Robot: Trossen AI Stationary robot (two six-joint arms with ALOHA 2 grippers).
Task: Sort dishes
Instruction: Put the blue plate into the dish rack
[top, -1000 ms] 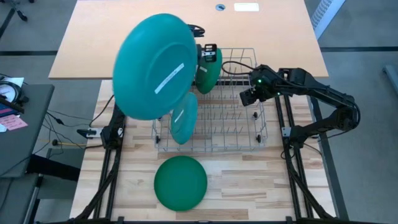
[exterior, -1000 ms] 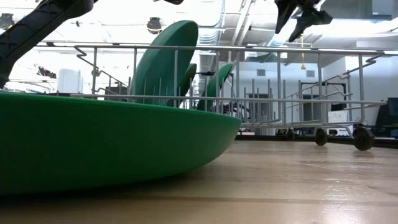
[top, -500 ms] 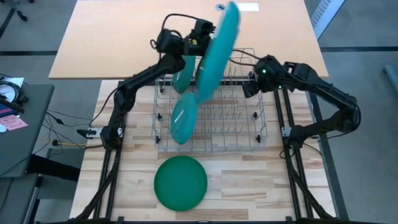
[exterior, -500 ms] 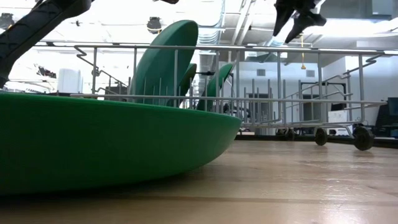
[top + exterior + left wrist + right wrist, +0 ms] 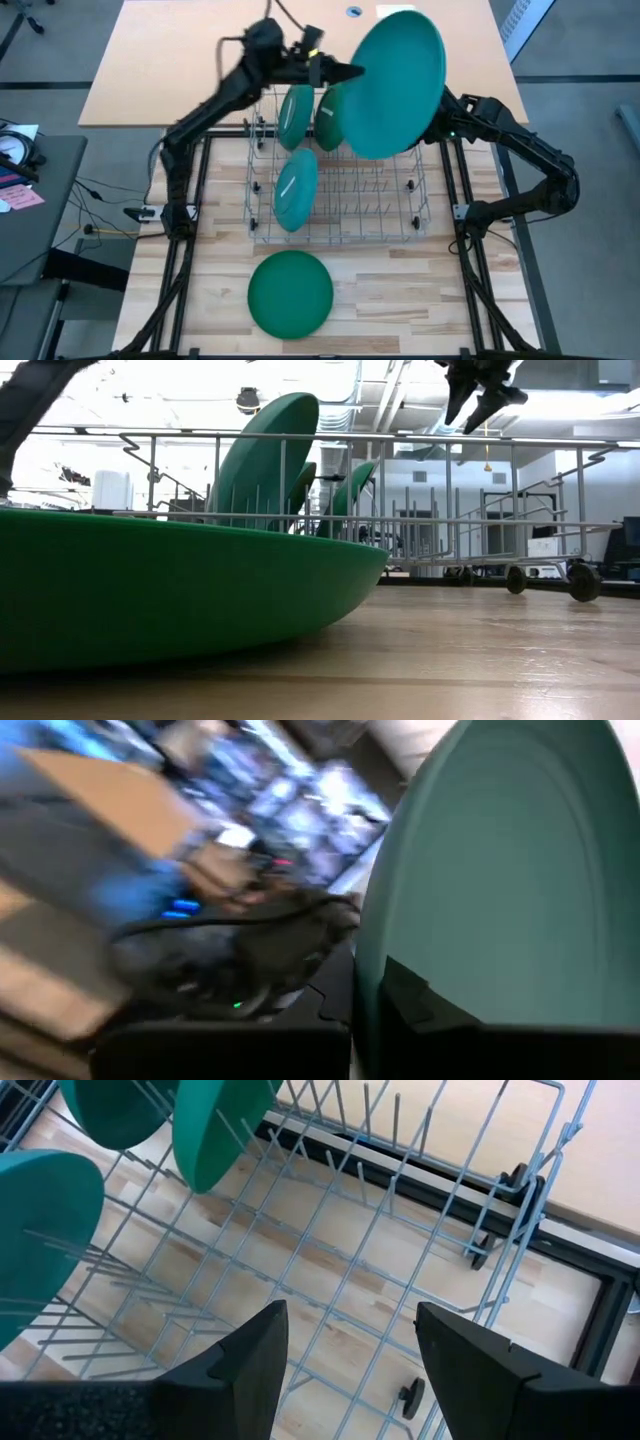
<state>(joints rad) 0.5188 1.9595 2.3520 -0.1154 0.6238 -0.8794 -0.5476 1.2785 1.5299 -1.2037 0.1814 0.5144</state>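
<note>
My left gripper (image 5: 347,72) is high over the far side of the wire rack (image 5: 345,236), shut on a large teal plate (image 5: 396,84) held in the air over the rack's far right corner. Three teal plates stand on edge between the rack's tines: one near the left (image 5: 295,190) and two at the far side (image 5: 297,115) (image 5: 330,118). A dark green plate (image 5: 290,293) lies flat on the table in front of the rack. My right gripper (image 5: 348,1325) hangs open above the rack's right part, with nothing between its fingers; in the high view the held plate hides it. My left gripper holds the teal plate by its rim (image 5: 372,970), at the edge nearest the arm. One dark finger (image 5: 420,1002) lies on the plate's face; the other is hidden behind it. The fingers come from the table's left, about level. The plate is clear of the rack, tilted with one face up.
The rack's right half has free rows of tines (image 5: 330,1250). A tan tabletop (image 5: 170,60) lies beyond the rack. The rack's small wheels (image 5: 583,582) rest on the wooden table. Both arms' frames flank the rack.
My left gripper has swung its wrist round and moved toward the table's right and far edge. The teal plate, lifted clear throughout, went from over the rack's left side, through edge-on, to over the far right corner. My right gripper moved a little toward the far edge.
</note>
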